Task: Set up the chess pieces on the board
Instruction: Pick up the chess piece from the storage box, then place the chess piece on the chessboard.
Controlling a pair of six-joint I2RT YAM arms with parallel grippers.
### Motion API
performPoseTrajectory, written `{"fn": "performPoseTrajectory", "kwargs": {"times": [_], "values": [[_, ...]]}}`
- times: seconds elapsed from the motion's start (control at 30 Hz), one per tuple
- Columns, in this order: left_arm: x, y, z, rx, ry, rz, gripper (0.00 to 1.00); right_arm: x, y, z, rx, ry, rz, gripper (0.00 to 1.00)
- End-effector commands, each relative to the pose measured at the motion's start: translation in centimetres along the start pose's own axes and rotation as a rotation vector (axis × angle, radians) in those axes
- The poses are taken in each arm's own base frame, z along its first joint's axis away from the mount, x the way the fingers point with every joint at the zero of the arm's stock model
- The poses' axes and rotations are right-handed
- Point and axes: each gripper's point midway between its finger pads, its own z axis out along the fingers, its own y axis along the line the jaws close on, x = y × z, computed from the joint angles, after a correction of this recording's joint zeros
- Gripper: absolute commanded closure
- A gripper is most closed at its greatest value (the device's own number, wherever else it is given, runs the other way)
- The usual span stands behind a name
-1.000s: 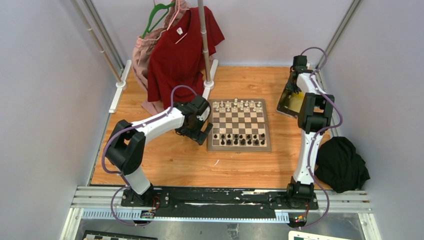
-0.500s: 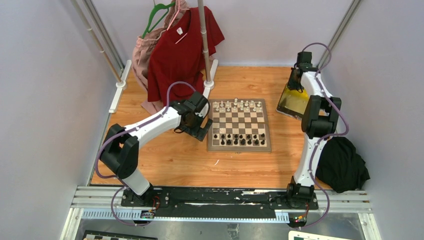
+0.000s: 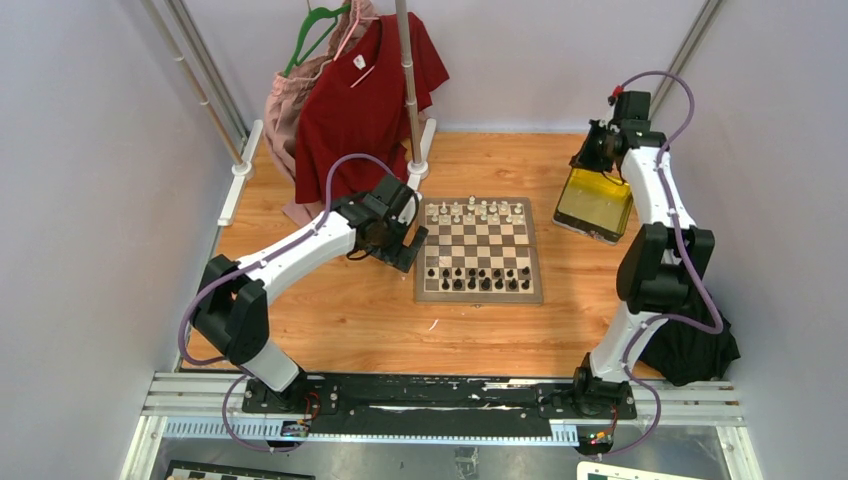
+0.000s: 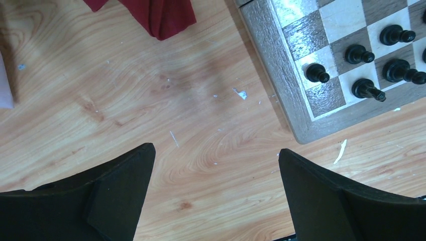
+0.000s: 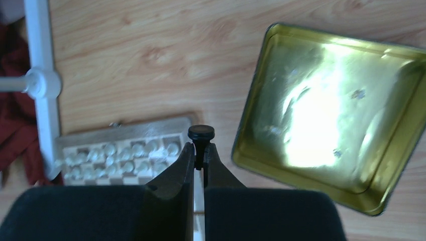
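– Pieces, where are they?

– Most stand on the board [image 3: 480,297], in the middle of the bench [image 3: 330,320]. The white pieces [image 3: 478,212] fill the far two rows. The black pieces [image 3: 478,278] stand in the near two rows.

– What is the left arm [image 3: 300,248] doing?

– Its jaws hang over bare wood, just beside the board's left edge. They are wide apart and hold nothing. The wrist camera looks down on a corner of the board [image 4: 281,85] with a few black pieces [image 4: 361,52] on it.

– And the right arm [image 3: 660,195]?

– It reaches far back on the right, up by the yellow tray [image 3: 598,208]. Its jaws are squeezed tight on one small black piece [image 5: 201,134], held by its thin stem with the round end sticking out.

– Which piece is it?

– Maybe a rook, but the picture is too blurry to be sure.

– What else is around?

– A red shirt [image 3: 365,100] hangs at the back. A black cloth [image 3: 690,330] lies at the right edge.
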Motion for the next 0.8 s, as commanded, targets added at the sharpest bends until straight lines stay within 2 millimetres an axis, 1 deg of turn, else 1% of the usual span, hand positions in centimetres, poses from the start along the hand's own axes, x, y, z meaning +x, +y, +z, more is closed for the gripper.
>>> {"fn": "performPoseTrajectory", "kwargs": {"times": [0.0, 0.17, 0.23, 0.33, 0.4, 0.53, 0.67, 0.77], "values": [[-1.8, -0.3, -1.3, 0.025, -0.081, -0.009, 0.00, 4.1, 4.6, -2.6, -0.176, 0.129, 0.108, 1.00], [-1.6, -0.2, -1.7, 0.025, -0.099, -0.022, 0.00, 7.8, 8.6, -5.2, -0.277, 0.234, 0.128, 1.00], [-1.5, -0.1, -1.7, 0.024, -0.106, -0.026, 0.00, 9.3, 10.5, -6.0, -0.301, 0.279, 0.111, 1.00], [-1.3, -0.3, -1.7, 0.031, -0.105, -0.032, 0.00, 10.7, 12.1, -7.0, -0.303, 0.348, 0.112, 1.00], [-1.4, -0.4, -1.9, 0.038, -0.109, -0.037, 0.00, 11.9, 13.0, -7.4, -0.304, 0.427, 0.135, 1.00], [-1.5, -0.4, -2.5, 0.044, -0.128, -0.046, 0.00, 13.8, 14.5, -8.2, -0.329, 0.548, 0.244, 1.00], [-1.6, -0.2, -2.8, 0.036, -0.142, -0.048, 0.00, 16.2, 16.5, -8.8, -0.376, 0.644, 0.437, 1.00], [-1.5, -0.2, -3.0, 0.038, -0.143, -0.051, 0.00, 18.1, 17.2, -8.9, -0.367, 0.704, 0.561, 1.00]]}}
